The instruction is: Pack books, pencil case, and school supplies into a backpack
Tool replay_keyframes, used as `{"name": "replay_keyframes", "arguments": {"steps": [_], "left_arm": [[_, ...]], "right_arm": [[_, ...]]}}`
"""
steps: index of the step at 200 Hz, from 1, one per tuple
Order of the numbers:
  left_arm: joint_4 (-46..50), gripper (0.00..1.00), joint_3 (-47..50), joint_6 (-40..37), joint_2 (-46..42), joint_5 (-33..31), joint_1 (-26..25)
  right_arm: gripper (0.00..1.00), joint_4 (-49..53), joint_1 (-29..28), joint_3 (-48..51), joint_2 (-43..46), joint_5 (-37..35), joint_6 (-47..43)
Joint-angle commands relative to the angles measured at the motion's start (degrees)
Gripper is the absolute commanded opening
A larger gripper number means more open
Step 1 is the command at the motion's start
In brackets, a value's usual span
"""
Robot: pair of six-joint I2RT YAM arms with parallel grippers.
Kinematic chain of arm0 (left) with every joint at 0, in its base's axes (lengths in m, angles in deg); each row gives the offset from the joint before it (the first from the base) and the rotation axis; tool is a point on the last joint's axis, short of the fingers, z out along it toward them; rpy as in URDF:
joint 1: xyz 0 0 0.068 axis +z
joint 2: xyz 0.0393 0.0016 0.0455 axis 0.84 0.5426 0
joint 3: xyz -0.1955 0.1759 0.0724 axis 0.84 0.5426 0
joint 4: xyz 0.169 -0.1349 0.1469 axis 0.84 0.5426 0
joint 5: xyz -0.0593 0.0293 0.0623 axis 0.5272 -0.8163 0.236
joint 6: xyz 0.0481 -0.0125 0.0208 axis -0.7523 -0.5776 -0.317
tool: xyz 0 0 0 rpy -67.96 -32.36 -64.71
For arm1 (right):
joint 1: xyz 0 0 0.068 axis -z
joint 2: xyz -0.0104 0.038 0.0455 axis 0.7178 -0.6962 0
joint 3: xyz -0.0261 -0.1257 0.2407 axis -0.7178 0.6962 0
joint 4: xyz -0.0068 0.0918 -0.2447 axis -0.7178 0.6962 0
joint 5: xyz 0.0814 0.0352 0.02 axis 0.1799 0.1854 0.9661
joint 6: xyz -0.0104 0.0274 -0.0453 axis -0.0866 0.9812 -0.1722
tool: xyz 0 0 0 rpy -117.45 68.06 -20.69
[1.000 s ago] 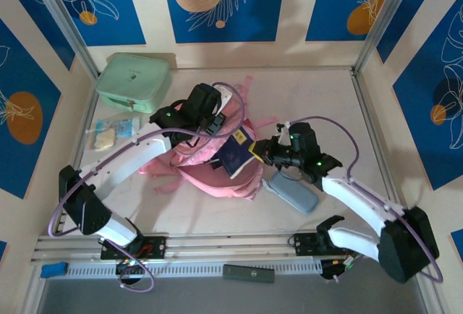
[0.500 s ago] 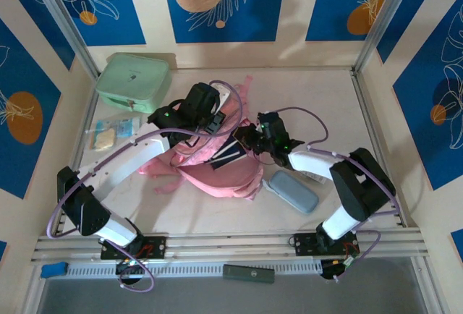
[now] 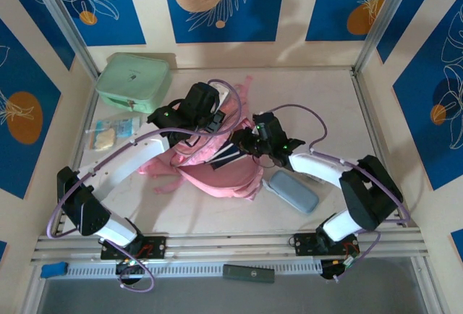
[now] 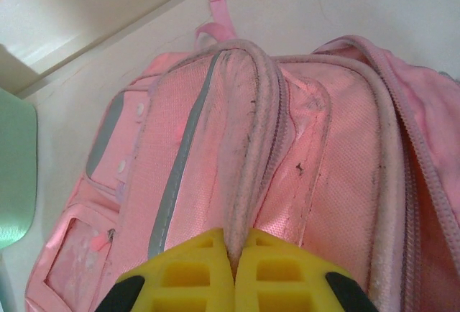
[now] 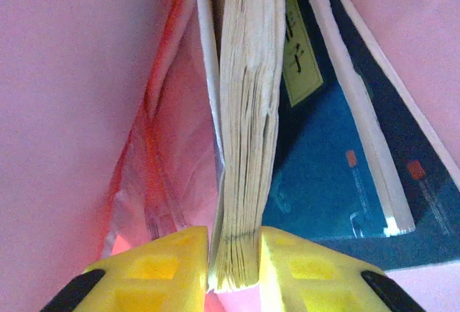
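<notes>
Far to the left of the backpack (image 3: 217, 173) stands the mint-green case (image 3: 134, 81), which is not part of the packing. The left arm bends in a long arc from its base and comes over the backpack's upper left part. There the left gripper (image 4: 235, 269) is closed tight on a ridge of the pink fabric beside the zip, and I think it holds the opening up. The backpack is soft and limp, so it will sag and fold wherever it is not held. A seam or a zip edge like this one is the best place to pinch it. Inside the backpack's mouth, the right gripper (image 5: 233, 265) has a book (image 5: 248, 147) between its fingers, which lie close against both sides of the page block at its lower edge. The book looks light and fairly stiff as a whole. However, the pages are loose and the cover is smooth, so a grip on the paper alone could slip or let the pages fan out. A hold across the spine or both covers would be safer. A second book (image 5: 323, 182) lies just beside it, deeper inside the backpack. The right arm reaches low and leftward, its wrist pointing into the opening. Just to the right of the backpack, the pencil case (image 3: 293, 192) lies on the table (image 3: 340, 111), not yet packed.
</notes>
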Motion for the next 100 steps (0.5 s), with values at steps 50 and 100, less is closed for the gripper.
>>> {"name": "replay_keyframes", "arguments": {"steps": [50, 100], "left_arm": [[-6.41, 0.00, -0.15, 3.45, -2.42, 3.79, 0.88], [-6.51, 0.26, 4.94, 9.79, -0.15, 13.54, 1.04]], "right_arm": [[0.27, 17.52, 2.26, -0.11, 9.51, -7.07, -2.16], [0.29, 27.15, 2.32, -1.62, 21.39, -8.52, -7.49]]}}
